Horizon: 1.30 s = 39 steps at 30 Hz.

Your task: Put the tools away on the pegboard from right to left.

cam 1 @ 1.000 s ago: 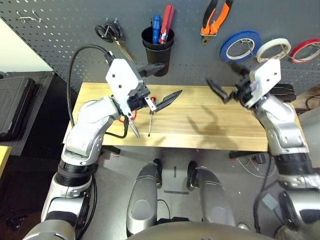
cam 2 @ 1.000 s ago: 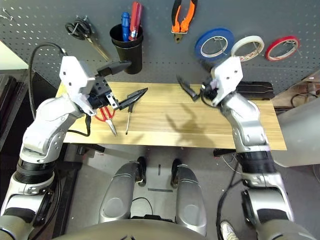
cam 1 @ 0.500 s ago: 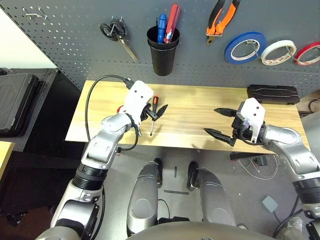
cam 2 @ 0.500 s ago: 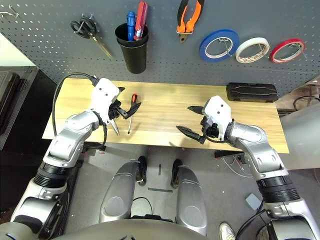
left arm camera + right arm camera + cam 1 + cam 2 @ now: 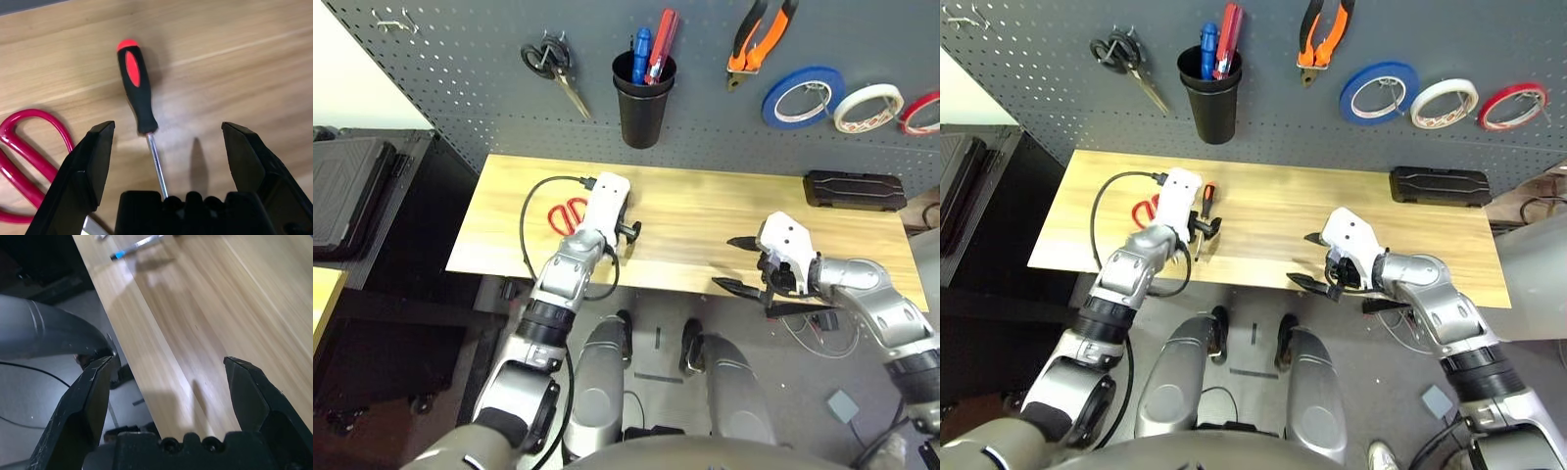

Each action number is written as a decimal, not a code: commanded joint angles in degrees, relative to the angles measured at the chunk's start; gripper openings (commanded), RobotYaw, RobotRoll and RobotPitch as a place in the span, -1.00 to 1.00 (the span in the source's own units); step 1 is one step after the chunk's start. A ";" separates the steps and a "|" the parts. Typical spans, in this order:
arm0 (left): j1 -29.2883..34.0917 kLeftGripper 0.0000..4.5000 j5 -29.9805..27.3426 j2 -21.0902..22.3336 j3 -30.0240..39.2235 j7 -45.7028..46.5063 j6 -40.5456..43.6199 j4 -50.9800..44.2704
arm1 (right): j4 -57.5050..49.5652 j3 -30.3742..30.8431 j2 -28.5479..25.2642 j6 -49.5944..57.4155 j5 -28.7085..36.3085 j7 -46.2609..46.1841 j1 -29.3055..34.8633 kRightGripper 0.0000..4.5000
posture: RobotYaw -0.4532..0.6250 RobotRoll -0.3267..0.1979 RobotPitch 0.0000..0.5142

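Note:
The slim screwdriver [image 5: 136, 88], with an orange-red and black handle, lies on the wooden table [image 5: 705, 211]. My left gripper [image 5: 168, 127] hangs open just above it, one finger on either side of its shaft. The red-handled scissors [image 5: 568, 213] lie flat beside it on the left. On the pegboard [image 5: 460, 88] hang the orange-and-black pliers [image 5: 759, 34] and the white tape roll [image 5: 868, 106]. My right gripper [image 5: 724, 262] stands open and empty over the table's front edge, right of centre.
The pegboard also carries black-handled scissors [image 5: 550, 67], a black cup [image 5: 642, 93] holding blue and red tools, a blue tape roll [image 5: 801, 96] and a red tape roll [image 5: 922, 111]. A black case [image 5: 854, 189] lies at the table's back right.
Both arms have come down from near the pegboard to just above the table. The left gripper has settled over the screwdriver and the right has drawn back to the front edge. The camera has tilted.

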 commanded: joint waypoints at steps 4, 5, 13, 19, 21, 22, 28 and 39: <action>-7.11 1.00 0.04 -1.31 4.18 4.23 -5.84 18.35 | 1.91 1.10 0.68 -0.77 -1.44 -0.45 1.05 0.98 | 0.08 0.25 0.22; -8.32 1.00 0.03 -1.32 4.76 4.64 -7.08 21.32 | 1.89 1.18 0.87 -0.84 -1.55 -0.58 0.95 0.98 | 0.07 0.25 0.22; -13.66 1.00 0.23 -2.52 6.35 5.24 -15.57 36.48 | 0.15 1.03 1.67 0.09 -1.87 -1.95 0.62 0.98 | -0.01 0.25 0.21; -14.95 0.59 -0.04 -4.14 7.21 4.27 -19.33 42.50 | -2.05 0.44 1.41 1.34 -1.67 -2.71 1.40 1.00 | -0.05 0.25 0.21; -14.95 0.22 -0.17 -4.54 7.54 4.22 -19.88 43.08 | -2.62 0.15 1.08 1.58 -1.56 -2.84 1.78 1.00 | -0.04 0.25 0.20; -14.95 0.06 -0.50 -4.71 7.96 4.32 -19.88 43.21 | -2.71 0.05 0.98 1.61 -1.53 -2.86 1.85 1.00 | -0.04 0.25 0.20; -14.29 -0.74 -0.94 -5.37 8.87 4.39 -18.86 41.40 | -0.78 0.14 1.23 0.76 -1.71 -2.84 0.53 1.00 | 0.05 0.25 0.21; -3.33 -0.74 -5.03 -7.40 12.45 10.75 -3.09 9.03 | 10.11 1.34 2.81 -4.52 -2.50 -0.08 -7.52 1.00 | 0.22 0.25 0.16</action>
